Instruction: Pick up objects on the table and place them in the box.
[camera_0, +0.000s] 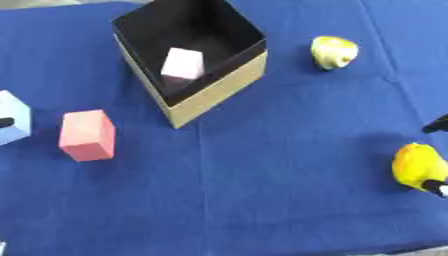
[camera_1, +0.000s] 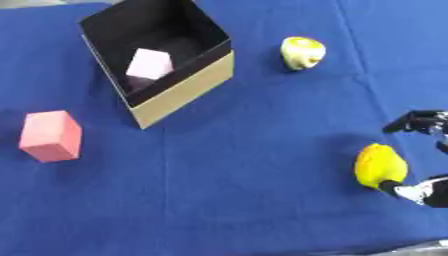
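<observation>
Step in hand: the right hand (camera_1: 418, 155) is closing in on the yellow fruit (camera_1: 380, 166) at the right side of the bench (camera_1: 245, 190) — a judgement from how it brackets the thing.
Fingers: one dark finger shows above the fruit and a dark, pale-tipped one touches its lower right edge; the spread looks wide, nothing gripped yet.
Fruit's place: between those two fingers, resting on the blue cloth, well apart from the box (camera_0: 188, 55).
Fruit's axis: a rounded oval, long axis running roughly from left to right, narrower end toward the hand.
Doing it well: bring the fingers in across the short axis, at the widest part, so the smooth body does not squirt out — then lift clear before crossing to the box.
Box: open-topped, black inside, tan walls, a pale pink block (camera_0: 182, 64) already in it.
Left hand: only a dark tip (camera_0: 5, 122) shows at the left edge, against a light blue block (camera_0: 12, 118); whether it grips I cannot tell.
Others waiting: a pink block (camera_0: 87, 135) and a pale yellow fruit (camera_0: 333, 52).
</observation>
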